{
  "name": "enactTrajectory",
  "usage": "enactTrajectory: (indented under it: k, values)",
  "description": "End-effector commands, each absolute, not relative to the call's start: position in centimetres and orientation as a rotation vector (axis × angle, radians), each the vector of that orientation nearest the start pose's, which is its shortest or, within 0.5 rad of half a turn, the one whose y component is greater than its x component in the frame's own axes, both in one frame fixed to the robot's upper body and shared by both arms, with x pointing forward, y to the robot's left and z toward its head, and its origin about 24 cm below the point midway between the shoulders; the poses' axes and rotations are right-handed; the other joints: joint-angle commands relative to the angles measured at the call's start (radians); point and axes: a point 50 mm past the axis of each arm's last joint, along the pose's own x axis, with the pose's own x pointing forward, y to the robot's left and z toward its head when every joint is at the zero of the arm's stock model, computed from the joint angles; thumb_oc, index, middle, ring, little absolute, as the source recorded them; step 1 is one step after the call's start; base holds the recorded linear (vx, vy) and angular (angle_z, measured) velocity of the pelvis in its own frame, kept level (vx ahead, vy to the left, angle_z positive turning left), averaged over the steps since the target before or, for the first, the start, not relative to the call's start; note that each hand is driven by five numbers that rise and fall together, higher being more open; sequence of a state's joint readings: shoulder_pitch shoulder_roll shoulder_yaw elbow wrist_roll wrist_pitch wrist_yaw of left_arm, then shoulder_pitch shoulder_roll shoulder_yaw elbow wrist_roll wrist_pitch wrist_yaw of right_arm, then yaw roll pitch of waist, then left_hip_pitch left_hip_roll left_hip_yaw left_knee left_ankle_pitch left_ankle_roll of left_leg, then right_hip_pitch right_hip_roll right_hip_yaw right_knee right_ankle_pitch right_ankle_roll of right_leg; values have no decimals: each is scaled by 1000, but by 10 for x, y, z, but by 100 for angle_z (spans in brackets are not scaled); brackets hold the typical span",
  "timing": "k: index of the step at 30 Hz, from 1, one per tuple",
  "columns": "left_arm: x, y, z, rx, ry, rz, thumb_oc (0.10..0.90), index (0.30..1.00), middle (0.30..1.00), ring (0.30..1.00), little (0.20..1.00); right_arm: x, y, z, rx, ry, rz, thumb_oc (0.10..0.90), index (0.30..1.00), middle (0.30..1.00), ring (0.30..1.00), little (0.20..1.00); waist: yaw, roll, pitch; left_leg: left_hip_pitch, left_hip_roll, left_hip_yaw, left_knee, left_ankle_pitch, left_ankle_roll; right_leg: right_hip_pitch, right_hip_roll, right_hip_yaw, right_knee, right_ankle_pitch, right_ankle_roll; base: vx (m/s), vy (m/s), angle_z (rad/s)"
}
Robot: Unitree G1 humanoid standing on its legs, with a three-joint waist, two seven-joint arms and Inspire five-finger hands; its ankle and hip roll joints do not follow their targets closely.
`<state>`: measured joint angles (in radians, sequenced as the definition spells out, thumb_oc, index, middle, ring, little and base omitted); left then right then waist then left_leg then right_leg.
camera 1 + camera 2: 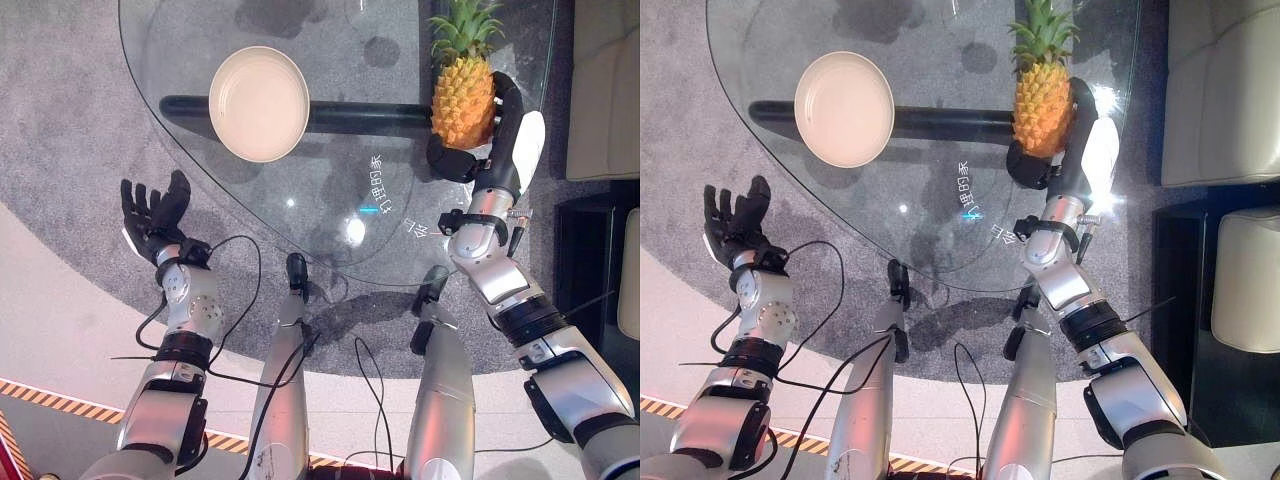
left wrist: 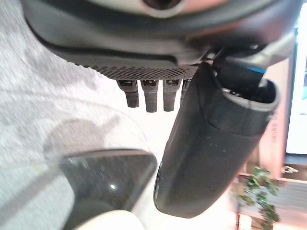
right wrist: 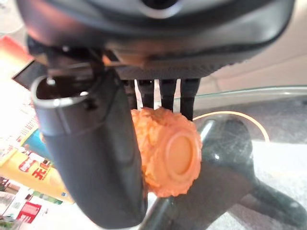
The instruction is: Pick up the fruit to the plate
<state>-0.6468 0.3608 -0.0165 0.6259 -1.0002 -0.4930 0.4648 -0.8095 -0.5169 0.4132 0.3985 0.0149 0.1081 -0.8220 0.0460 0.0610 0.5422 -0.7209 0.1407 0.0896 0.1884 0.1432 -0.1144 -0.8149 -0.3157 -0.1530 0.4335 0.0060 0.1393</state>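
Observation:
An orange pineapple point(image 1: 463, 100) with a green crown is held on its side over the far right of the glass table point(image 1: 330, 190). My right hand point(image 1: 503, 110) is shut on it, fingers along its right side and thumb curled under its base end. In the right wrist view the pineapple's point(image 3: 168, 151) flat base shows between thumb and fingers point(image 3: 163, 93). A cream plate point(image 1: 259, 103) lies empty on the glass, well to the pineapple's left. My left hand point(image 1: 155, 215) hovers open above the carpet, off the table's left edge, holding nothing.
A dark bar point(image 1: 360, 117) of the table's base runs under the glass between plate and pineapple. A beige sofa point(image 1: 605, 90) stands close on the right, with a dark cabinet point(image 1: 590, 250) nearer. Grey carpet surrounds the table.

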Motion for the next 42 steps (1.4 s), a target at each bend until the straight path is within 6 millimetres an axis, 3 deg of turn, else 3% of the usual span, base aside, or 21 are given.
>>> enactTrajectory:
  k: [1,6,21,42]
  values:
    - [341,274,185,-722,-653,597,800,900,900,900,900,338,-162,270,-508,-904,-533,100,300,300,300,200,-17,21,-22,-41,19,-41,83,-57,-29,5,-8,15,-59,37,29,0,0,0]
    - [341,255,209,-706,-738,462,800,900,900,900,900,333,-155,276,-545,-970,-493,100,300,300,300,200,-16,15,-22,-46,18,-43,83,-62,-28,6,-8,10,-69,41,33,0,0,0]
    - [336,198,249,-604,-824,35,800,900,900,900,900,317,-131,293,-641,-1146,-328,100,300,300,300,200,-19,7,-22,-49,18,-41,77,-66,-26,20,-8,7,-105,61,44,0,0,0]
    - [335,150,265,-554,-730,-322,800,900,900,900,900,297,-100,310,-663,-1288,-117,100,300,300,300,200,-24,6,-22,-49,16,-30,65,-61,-25,28,-12,-1,-138,80,53,0,0,0]
